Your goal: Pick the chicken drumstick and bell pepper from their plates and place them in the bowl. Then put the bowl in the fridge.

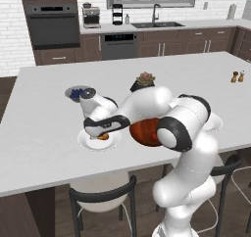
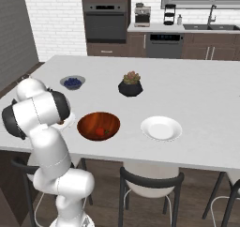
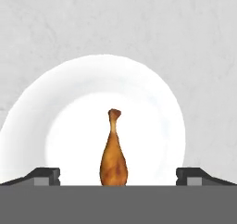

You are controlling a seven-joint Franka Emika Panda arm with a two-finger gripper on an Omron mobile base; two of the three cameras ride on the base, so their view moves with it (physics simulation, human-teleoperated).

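The orange-brown chicken drumstick (image 3: 113,156) lies on a white plate (image 3: 152,102), bone end pointing away from the hand. My gripper (image 3: 118,176) hovers just above it, open, with one dark fingertip (image 3: 46,176) on each side and nothing held. In the left base view the gripper (image 1: 100,133) hangs over that plate (image 1: 86,142) near the counter's front edge, beside the drumstick (image 1: 103,136). Just right of it sits the wooden bowl (image 2: 98,123), with the red bell pepper (image 2: 100,132) inside. A second white plate (image 2: 161,128) lies bare right of the bowl. The fridge is out of view.
A small grey bowl of blueberries (image 2: 72,82) and a black plant pot (image 2: 131,86) stand farther back on the white island counter (image 2: 197,90). Salt and pepper shakers (image 1: 238,76) sit at the far right. Stools (image 2: 150,184) line the near edge.
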